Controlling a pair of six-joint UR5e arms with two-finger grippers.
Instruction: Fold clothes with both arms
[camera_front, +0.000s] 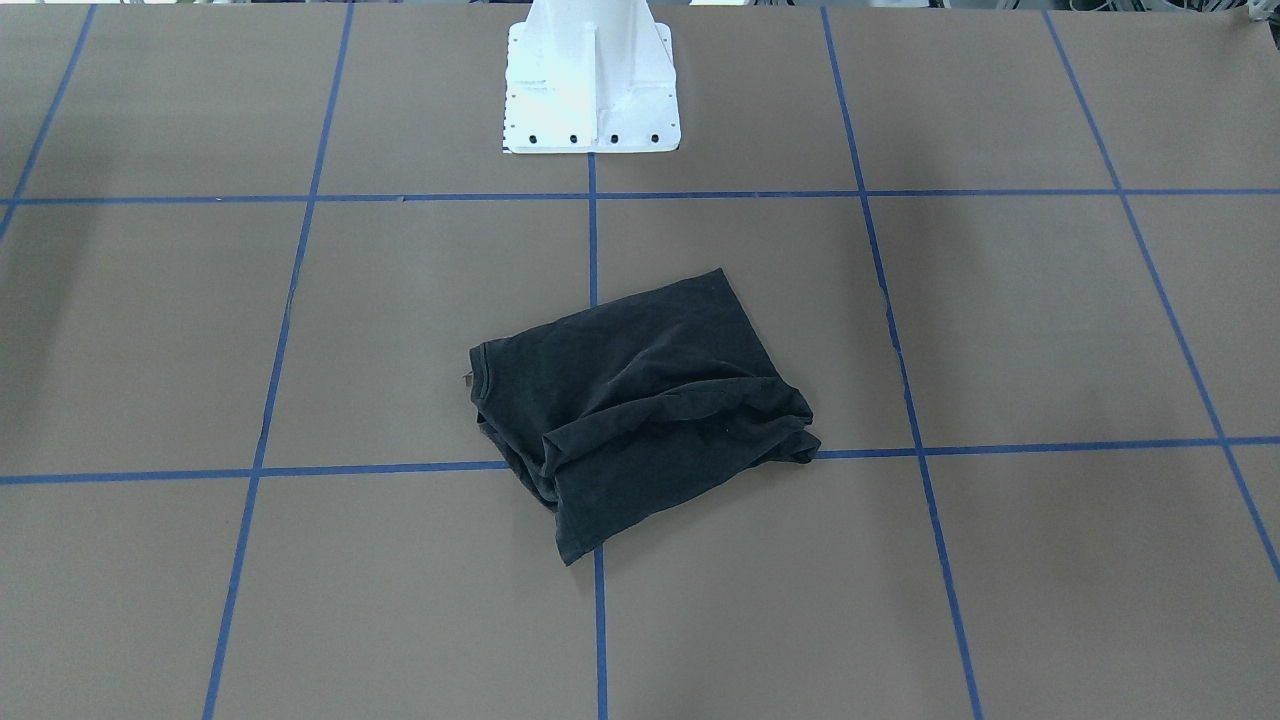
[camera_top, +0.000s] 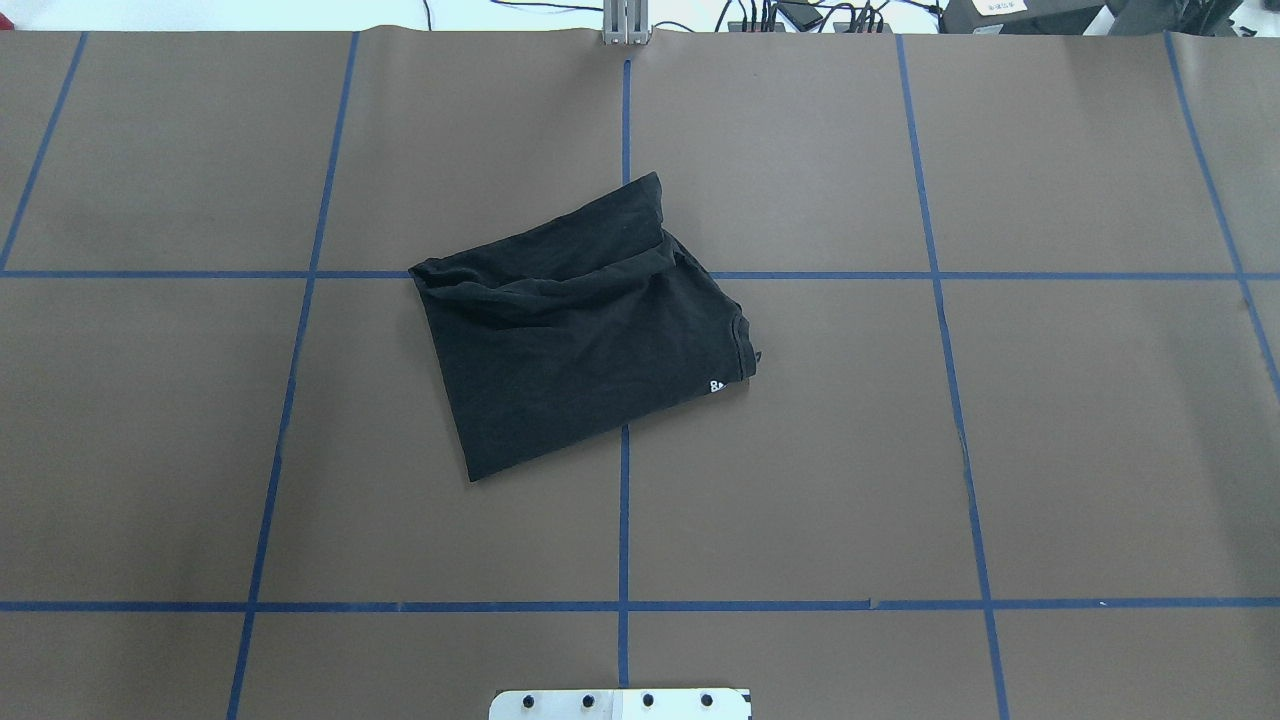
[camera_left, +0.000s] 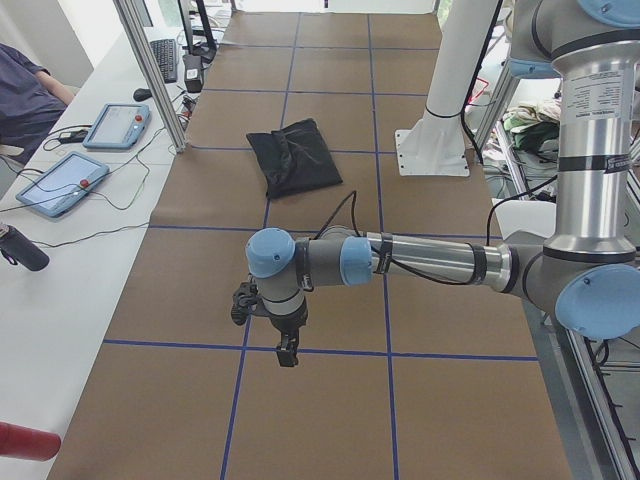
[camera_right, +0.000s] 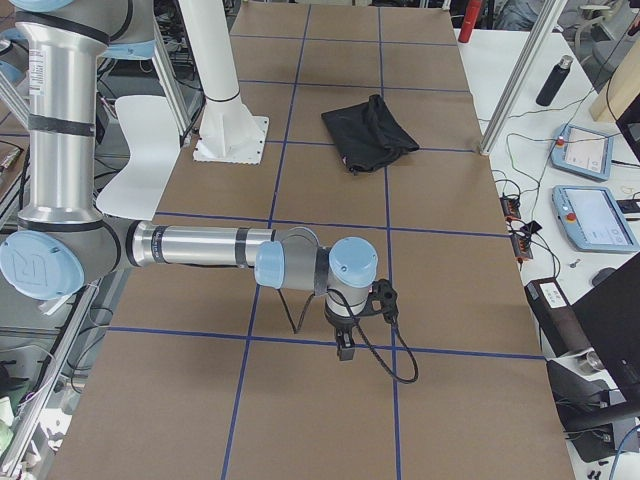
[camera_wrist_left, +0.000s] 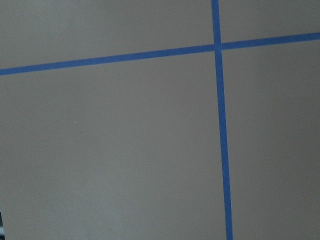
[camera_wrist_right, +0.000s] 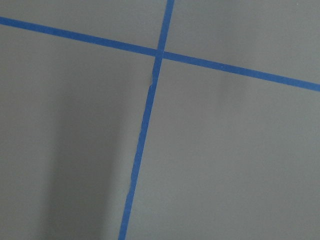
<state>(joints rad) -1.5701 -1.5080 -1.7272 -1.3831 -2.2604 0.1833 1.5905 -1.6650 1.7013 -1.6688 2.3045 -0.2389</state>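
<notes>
The clothes are one black T-shirt (camera_top: 580, 330) lying folded into a rumpled, tilted rectangle near the table's middle, with a small white bit of print at its collar edge; it also shows as the shirt (camera_front: 640, 400), (camera_left: 293, 158), (camera_right: 368, 132). No arm touches it. My left gripper (camera_left: 287, 355) hangs fingers-down over bare table far from the shirt, toward the left end. My right gripper (camera_right: 345, 348) hangs the same way toward the right end. I cannot tell whether either is open or shut. Both wrist views show only brown table and blue tape lines.
The white pedestal base (camera_front: 590, 90) stands behind the shirt. Along the operators' side are metal posts (camera_left: 150, 70), teach pendants (camera_left: 60, 183) (camera_right: 590, 215), cables, a dark bottle (camera_right: 555, 80) and a seated person (camera_left: 25, 90). A blue tape grid marks the brown table (camera_top: 900, 450).
</notes>
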